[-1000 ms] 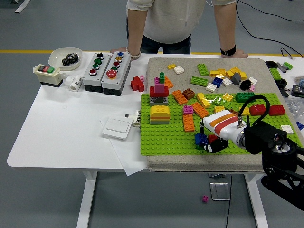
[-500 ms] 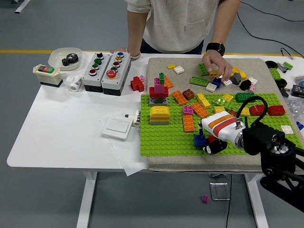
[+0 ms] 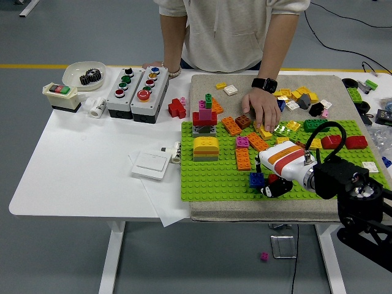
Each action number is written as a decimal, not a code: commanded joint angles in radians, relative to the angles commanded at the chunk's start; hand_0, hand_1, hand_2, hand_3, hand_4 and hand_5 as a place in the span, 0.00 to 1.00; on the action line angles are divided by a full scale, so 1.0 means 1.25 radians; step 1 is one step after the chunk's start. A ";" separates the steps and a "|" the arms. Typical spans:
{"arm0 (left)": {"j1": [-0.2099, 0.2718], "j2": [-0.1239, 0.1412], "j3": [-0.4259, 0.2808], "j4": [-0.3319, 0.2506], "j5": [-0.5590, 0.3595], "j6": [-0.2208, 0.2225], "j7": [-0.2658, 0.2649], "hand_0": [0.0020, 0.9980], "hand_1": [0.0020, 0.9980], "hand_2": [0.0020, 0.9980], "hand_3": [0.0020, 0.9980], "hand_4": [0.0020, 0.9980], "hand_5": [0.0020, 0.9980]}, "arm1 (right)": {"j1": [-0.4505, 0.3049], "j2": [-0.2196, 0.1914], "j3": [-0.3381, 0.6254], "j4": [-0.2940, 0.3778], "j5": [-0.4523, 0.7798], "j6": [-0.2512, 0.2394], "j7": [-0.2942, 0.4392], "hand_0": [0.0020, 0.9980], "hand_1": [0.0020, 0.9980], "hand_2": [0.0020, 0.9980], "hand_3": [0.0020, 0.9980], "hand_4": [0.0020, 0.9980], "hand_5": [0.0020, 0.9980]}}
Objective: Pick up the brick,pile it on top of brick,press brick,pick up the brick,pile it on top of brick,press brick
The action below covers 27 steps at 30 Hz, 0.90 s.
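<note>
Right hand (image 3: 278, 177) low over the near-right part of the green baseplate (image 3: 211, 177), white-and-orange shell tipped toward the left. Dark fingers (image 3: 277, 187) curled down beside a blue brick (image 3: 256, 179) held up off the studs; the shell hides the fingertips, so I cannot tell exactly how the brick is gripped. Left arm not in view.

Handling: the brick is small, rigid, light plastic with smooth slippery sides. Best hold is a pinch across two opposite side walls, clear of the top studs. It is already off the plate, so no rock is needed to free it. Stacking needs square stud alignment, then a straight downward press.

Candidate stacks: a yellow domed stack (image 3: 206, 147) and a taller red-pink-green tower (image 3: 205, 115), both at the left side of the plate, well apart from the hand.

Change since the earlier frames: the person's hand (image 3: 262, 112) has come from the loose bricks (image 3: 294, 98) at the far end of the mat nearer, onto the plate's far edge. The right hand has edged slightly left, the blue brick with it.
</note>
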<state>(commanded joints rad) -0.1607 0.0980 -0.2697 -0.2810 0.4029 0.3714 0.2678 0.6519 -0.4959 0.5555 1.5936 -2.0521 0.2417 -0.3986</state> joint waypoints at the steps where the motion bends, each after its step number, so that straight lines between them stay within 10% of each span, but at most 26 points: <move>1: 0.000 0.000 0.000 0.000 0.000 0.000 0.000 0.76 0.73 0.73 0.59 0.64 0.66 | 0.003 -0.002 -0.003 0.001 0.000 0.001 0.001 0.11 0.02 0.11 0.47 0.76 0.34; 27: -0.001 -0.001 -0.003 -0.001 0.005 0.000 0.002 0.76 0.72 0.73 0.59 0.64 0.66 | 0.040 -0.018 -0.060 -0.027 -0.003 -0.002 0.028 0.11 0.02 0.11 0.47 0.77 0.35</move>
<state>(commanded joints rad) -0.1616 0.0970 -0.2736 -0.2818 0.4095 0.3715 0.2707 0.7023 -0.5186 0.4807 1.5603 -2.0554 0.2398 -0.3634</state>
